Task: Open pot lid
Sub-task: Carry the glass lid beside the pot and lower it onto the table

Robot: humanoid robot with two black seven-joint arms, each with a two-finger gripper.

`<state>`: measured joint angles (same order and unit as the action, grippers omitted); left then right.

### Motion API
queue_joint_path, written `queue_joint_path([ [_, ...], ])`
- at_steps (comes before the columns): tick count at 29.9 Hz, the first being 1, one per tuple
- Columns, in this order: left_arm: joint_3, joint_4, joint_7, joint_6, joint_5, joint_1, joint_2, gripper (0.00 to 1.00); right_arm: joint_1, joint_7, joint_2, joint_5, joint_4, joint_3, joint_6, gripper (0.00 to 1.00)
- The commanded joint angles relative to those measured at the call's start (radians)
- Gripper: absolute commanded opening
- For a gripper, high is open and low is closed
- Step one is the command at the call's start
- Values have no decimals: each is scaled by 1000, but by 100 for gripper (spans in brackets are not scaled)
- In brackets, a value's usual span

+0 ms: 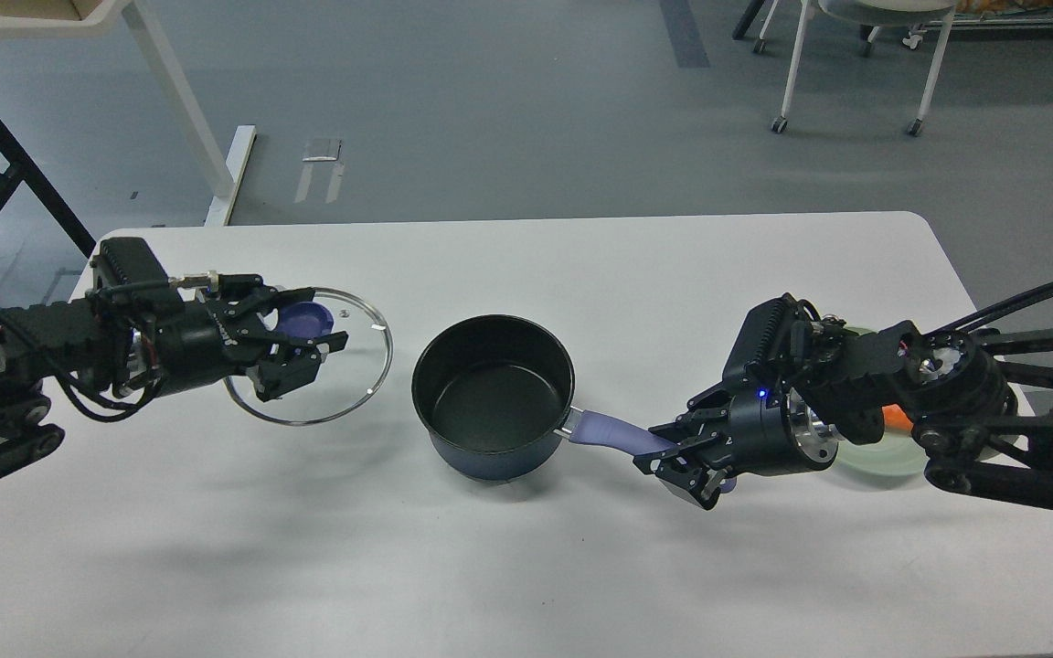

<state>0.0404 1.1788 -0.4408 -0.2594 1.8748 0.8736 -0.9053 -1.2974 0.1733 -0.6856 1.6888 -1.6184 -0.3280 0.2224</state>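
head view: pot (493,393) uncovered at table (581,567) centre, handle (613,434) pointing right. lid (357,366) well left of it, left gripper (307,331) pinching its knob (305,320). right gripper (673,457) clamped on handle. plate (883,457) beneath right arm.

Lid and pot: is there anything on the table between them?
No. In the head view, only bare white table shows between the lid and the pot.

You are getting even, soft overhead light; faint shadows are falling toward you on the worktop (508,567), focus staying sharp.
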Motion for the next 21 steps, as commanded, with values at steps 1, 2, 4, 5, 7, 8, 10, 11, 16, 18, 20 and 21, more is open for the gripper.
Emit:
queue_joint_path([
  [1, 33, -97, -9, -89, 0, -70, -3, 42, 0, 0, 0, 0, 0, 0, 0, 23],
  [2, 35, -122, -13, -99, -2, -82, 0, 42, 0, 0, 0, 0, 0, 0, 0, 23],
  [4, 36, -162, -25, -116, -19, -106, 3, 42, 0, 0, 0, 0, 0, 0, 0, 23],
  [5, 36, -172, -29, -119, -29, -117, 3, 42, 0, 0, 0, 0, 0, 0, 0, 23],
  [7, 36, -185, -29, -121, -58, -133, 5, 42, 0, 0, 3, 0, 0, 0, 0, 23],
  [8, 38, -192, -29, -123, -66, -134, 8, 42, 0, 0, 3, 0, -3, 0, 0, 23],
  [10, 38, -218, -29, -124, -71, -136, 19, 43, 0, 0, 3, -1, 0, 0, 0, 23],
  [11, 38, -235, -29, -124, -71, -139, 32, 43, 0, 0, 3, 0, 0, 0, 0, 23],
  [16, 50, -275, -30, -124, -72, -146, 62, 44, 6, 0, -2, -1, -5, 0, 0, 23],
  [18, 59, -275, -29, -126, -74, -145, 62, 48, 7, 0, -3, -1, -5, 0, 0, 23],
  [20, 61, -275, -29, -126, -75, -145, 63, 60, 7, 0, -3, -1, -3, 0, 0, 23],
  [21, 61, -275, -27, -126, -75, -145, 65, 72, 7, 0, -2, 0, -3, 0, 0, 23],
])
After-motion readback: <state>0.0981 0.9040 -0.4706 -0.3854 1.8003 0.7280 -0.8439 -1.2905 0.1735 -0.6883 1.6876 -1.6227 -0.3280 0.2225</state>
